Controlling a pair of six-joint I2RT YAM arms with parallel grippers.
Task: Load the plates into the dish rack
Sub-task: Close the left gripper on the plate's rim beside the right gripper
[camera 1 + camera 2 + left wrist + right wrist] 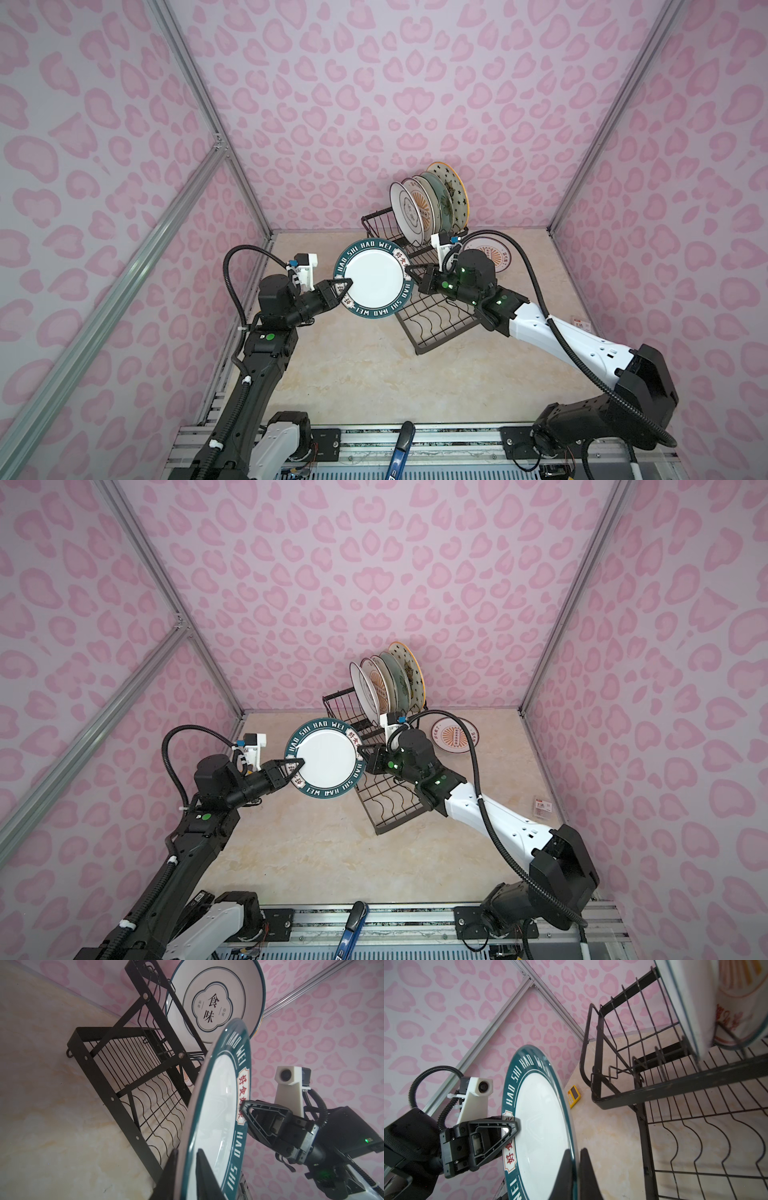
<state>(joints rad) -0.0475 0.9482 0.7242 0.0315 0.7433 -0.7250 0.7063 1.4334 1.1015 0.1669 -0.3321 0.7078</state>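
A green plate (375,279) with white letters around its rim hangs in the air above the desk (374,386). 2 grippers hold it.

The left gripper (348,286) is clenched on the plate's left edge. In the left wrist view, 1 of its fingers (204,1174) lies on the white face. The other lies on the back, and the rim is squeezed between them.

The right gripper (409,271) grasps the plate's right edge the same way. In the right wrist view its fingers (566,1167) press the rim from both sides. The plate's white face is turned up toward the top camera.

The green plate is just beside the dish rack (407,332), on the rack's left in both top views. The rack is black wire and stands on the desk near the back wall.

5 plates stand on edge in the raised part of the rack, close together. From left to right in the top views they are:
- a white plate (405,216) with a dark ring
- a sun plate (417,204) with orange rays
- a cream plate
- a flower plate (441,198)
- a star plate (456,185) with a yellow rim

A flat plate (496,254) lies on the desk behind the right arm, just beside the rack. The arm hides part of it, but it looks like another orange sun plate.

A small yellow thing (574,1093) with buttons lies on the desk by the wall.
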